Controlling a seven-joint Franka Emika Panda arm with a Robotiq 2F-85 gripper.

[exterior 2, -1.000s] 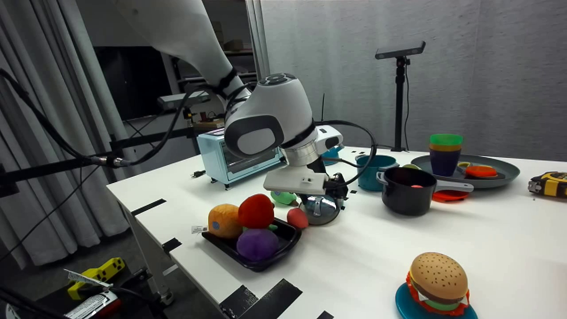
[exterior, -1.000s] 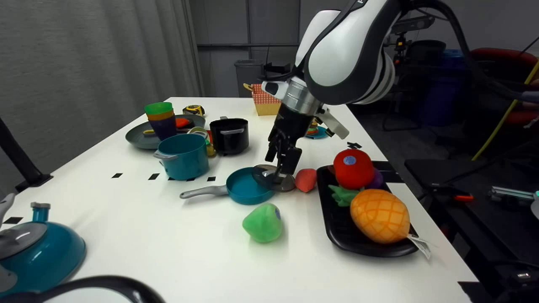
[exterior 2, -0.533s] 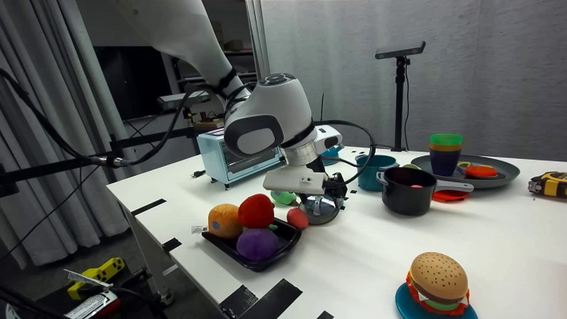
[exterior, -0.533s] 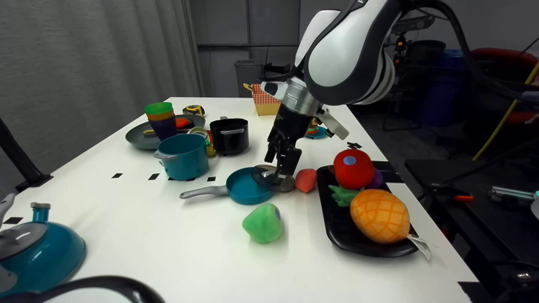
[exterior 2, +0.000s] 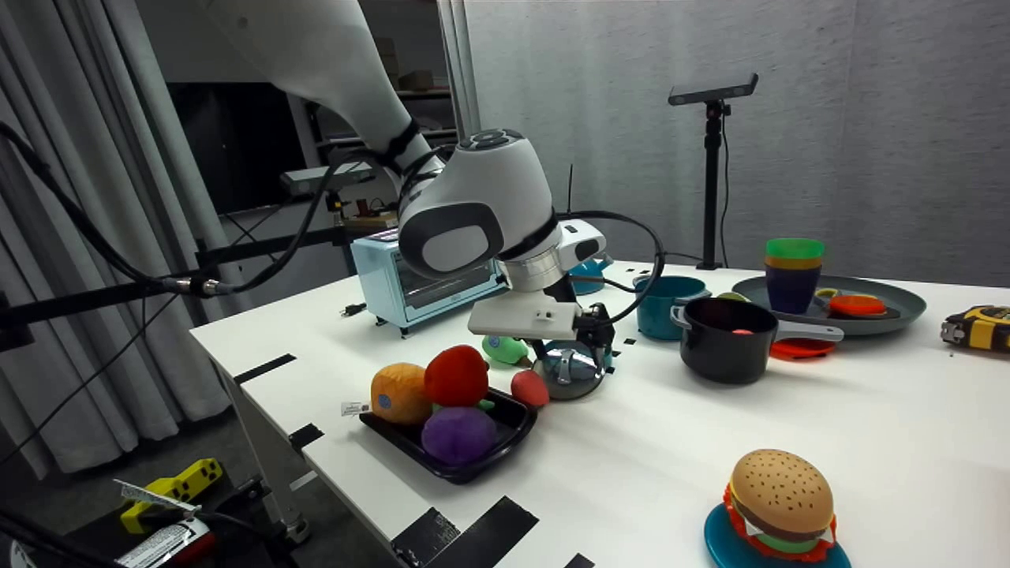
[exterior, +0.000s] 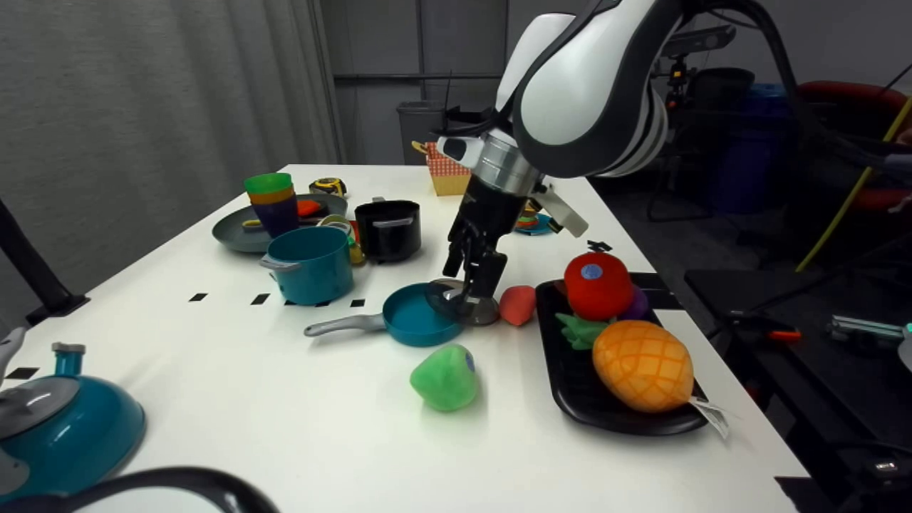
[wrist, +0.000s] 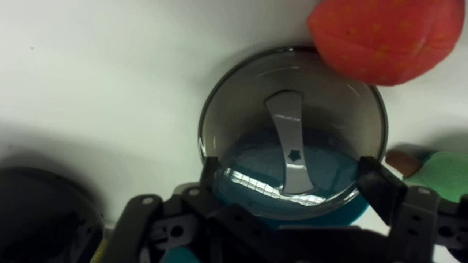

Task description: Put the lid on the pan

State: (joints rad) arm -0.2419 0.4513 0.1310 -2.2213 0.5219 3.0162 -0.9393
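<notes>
Lid [wrist: 292, 135] slants partly over the pan [exterior: 410, 317], mid-frame; above, the claw [wrist: 289, 162] is spread wide, gripping nothing.

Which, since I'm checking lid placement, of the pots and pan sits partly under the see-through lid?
The shallow teal pan: the lid covers part of it, while the deeper teal pot and black pot stand apart.

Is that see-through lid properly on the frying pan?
No: in an exterior view, the lid slants over one side, leaving the pan partly uncovered.
</notes>
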